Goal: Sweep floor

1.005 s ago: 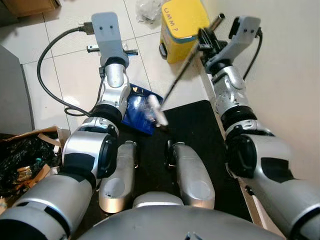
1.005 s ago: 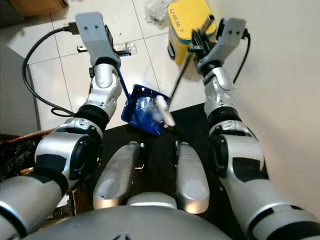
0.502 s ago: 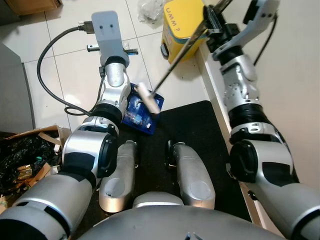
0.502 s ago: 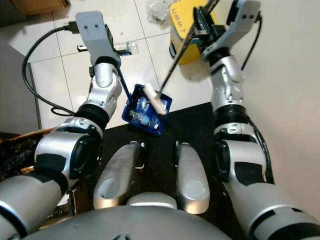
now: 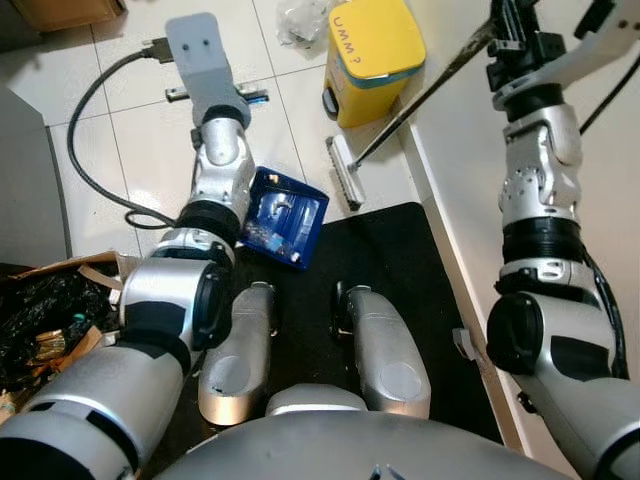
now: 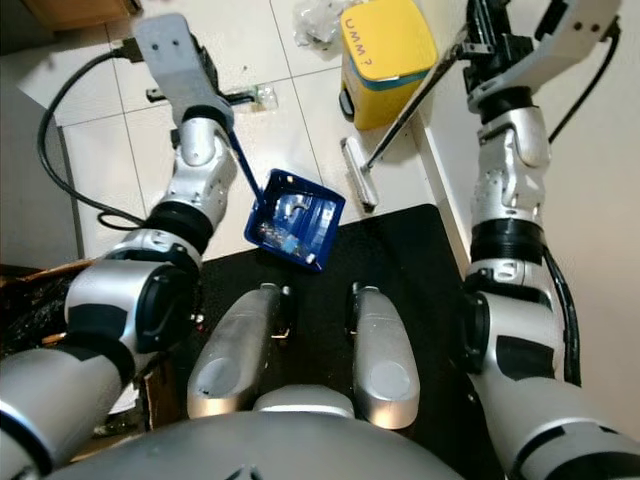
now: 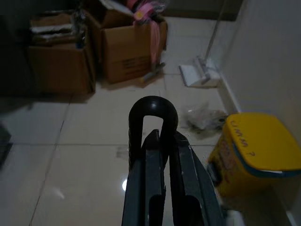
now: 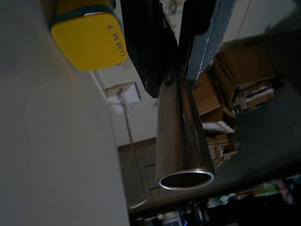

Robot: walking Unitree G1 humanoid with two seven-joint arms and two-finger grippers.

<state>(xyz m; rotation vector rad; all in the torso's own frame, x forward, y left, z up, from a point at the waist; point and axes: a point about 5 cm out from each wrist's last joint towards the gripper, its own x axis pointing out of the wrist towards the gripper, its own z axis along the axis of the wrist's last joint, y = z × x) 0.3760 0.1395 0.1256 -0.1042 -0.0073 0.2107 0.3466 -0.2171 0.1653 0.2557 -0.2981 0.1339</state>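
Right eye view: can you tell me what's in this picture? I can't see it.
The right end effector holds a metal broom, its head on the tiles beside a yellow bin. The left end effector holds a blue dustpan of litter above a black mat.

— What does the robot's body look like?
— Silver rounded shells on both arms and thighs, with black joint bands at elbows and shoulders.
— And the wrists?
— A flat grey plate with two small holes caps the left wrist; black cables loop from both wrists.
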